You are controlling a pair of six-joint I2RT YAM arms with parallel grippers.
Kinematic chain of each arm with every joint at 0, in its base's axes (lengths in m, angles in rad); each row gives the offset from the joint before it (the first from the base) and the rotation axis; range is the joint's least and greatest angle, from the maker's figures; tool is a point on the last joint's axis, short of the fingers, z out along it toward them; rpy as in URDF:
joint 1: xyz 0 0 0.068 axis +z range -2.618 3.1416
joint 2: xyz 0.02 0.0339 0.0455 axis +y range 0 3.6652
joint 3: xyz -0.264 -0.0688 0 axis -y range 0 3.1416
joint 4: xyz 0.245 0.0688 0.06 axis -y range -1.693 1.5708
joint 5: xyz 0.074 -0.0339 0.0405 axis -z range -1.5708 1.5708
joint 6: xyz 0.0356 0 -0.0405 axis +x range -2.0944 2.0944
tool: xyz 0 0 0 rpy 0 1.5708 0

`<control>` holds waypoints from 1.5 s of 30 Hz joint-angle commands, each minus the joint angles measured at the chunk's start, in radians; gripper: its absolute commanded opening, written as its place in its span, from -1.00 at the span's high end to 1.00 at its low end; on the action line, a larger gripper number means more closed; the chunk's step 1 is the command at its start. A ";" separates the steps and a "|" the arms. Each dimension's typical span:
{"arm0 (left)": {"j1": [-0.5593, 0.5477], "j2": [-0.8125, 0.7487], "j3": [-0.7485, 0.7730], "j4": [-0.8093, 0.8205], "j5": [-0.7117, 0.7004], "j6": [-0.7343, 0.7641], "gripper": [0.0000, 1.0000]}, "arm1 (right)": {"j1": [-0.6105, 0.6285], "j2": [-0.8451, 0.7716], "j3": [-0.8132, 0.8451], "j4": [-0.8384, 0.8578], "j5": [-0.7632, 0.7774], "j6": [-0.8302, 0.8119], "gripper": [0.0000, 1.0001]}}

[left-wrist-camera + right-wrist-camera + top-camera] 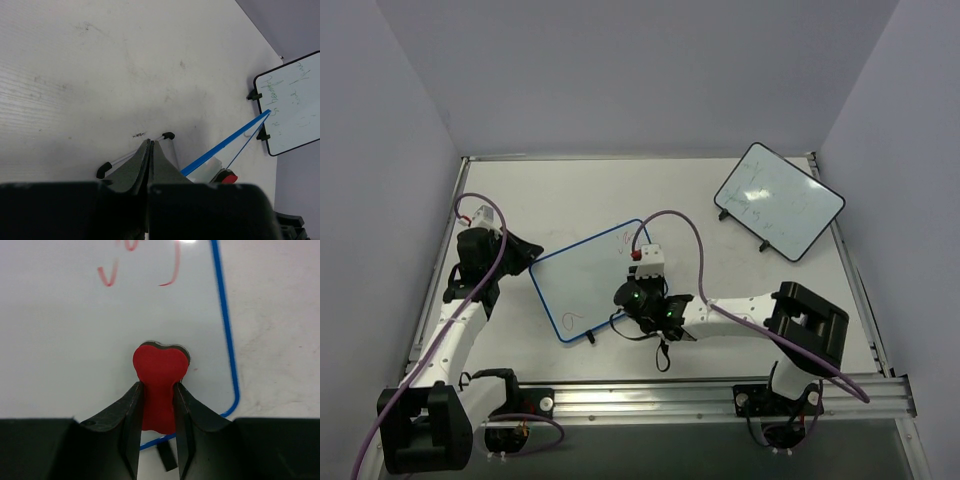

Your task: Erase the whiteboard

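The whiteboard [585,280] with the blue rim lies askew at the table's middle. Red scribbles [107,277] remain near its far right corner, and a small red mark [570,320] sits near its near left corner. My right gripper [158,385] is shut on a red eraser [160,365], whose dark underside rests on the board beside the right rim [227,355]. In the top view this gripper [640,268] is over the board's right part. My left gripper [151,142] is shut at the board's left corner [532,266]; whether it pinches the rim is hidden.
A second, black-rimmed whiteboard [778,200] with faint green marks lies at the back right, also in the left wrist view [295,105]. Grey walls close the table on three sides. An aluminium rail [700,398] runs along the near edge by the arm bases.
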 commanded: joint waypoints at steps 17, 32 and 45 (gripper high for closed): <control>-0.009 -0.012 0.000 0.034 0.022 0.006 0.95 | 0.024 0.035 0.056 -0.012 0.009 -0.005 1.00; -0.009 -0.005 0.000 0.042 0.022 0.002 0.95 | -0.079 -0.100 -0.070 -0.130 0.095 0.093 1.00; -0.009 -0.005 0.003 0.045 0.022 0.000 0.95 | -0.068 -0.069 -0.056 -0.025 0.037 0.032 1.00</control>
